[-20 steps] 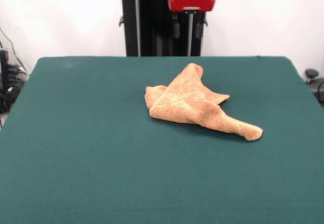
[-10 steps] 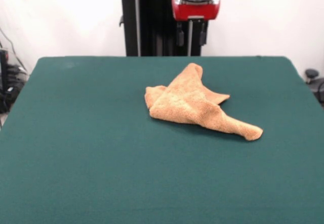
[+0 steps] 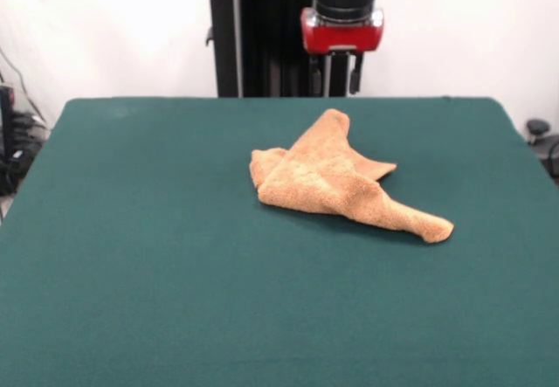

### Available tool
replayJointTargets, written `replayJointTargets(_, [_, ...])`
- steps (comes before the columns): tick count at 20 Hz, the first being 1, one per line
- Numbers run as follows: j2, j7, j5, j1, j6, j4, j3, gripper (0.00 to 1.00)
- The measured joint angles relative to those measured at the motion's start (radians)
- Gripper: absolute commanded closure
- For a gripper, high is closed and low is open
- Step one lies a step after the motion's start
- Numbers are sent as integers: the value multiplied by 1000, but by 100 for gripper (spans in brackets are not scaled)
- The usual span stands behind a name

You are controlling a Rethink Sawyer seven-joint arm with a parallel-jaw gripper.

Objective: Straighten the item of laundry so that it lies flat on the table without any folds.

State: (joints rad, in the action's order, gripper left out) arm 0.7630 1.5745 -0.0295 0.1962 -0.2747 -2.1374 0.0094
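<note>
The orange-tan towel (image 3: 336,177) lies crumpled on the dark green table (image 3: 131,247), a little right of centre. It is folded over itself, with one point toward the far edge and a long corner trailing to the near right. My gripper (image 3: 336,83) hangs above the table's far edge, just behind the towel's far point and apart from it. Its two black fingers (image 3: 355,72) stand apart with nothing between them, so it is open.
The black pedestal (image 3: 253,38) stands behind the table's far edge. Cables and equipment (image 3: 10,134) sit off the left edge, and a dark object (image 3: 538,130) sits off the right edge.
The gripper has come down and shifted slightly to the right, toward the towel's far point. The towel has not moved.
</note>
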Motion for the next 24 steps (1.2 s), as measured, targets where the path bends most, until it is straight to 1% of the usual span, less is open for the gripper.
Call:
replayJointTargets(6, [-43,0,0,0,19,27,-1,0])
replayJointTargets(18, [-135,0,0,-2,126,59,-1,0])
replayJointTargets(24, [-172,0,0,-2,158,67,-1,0])
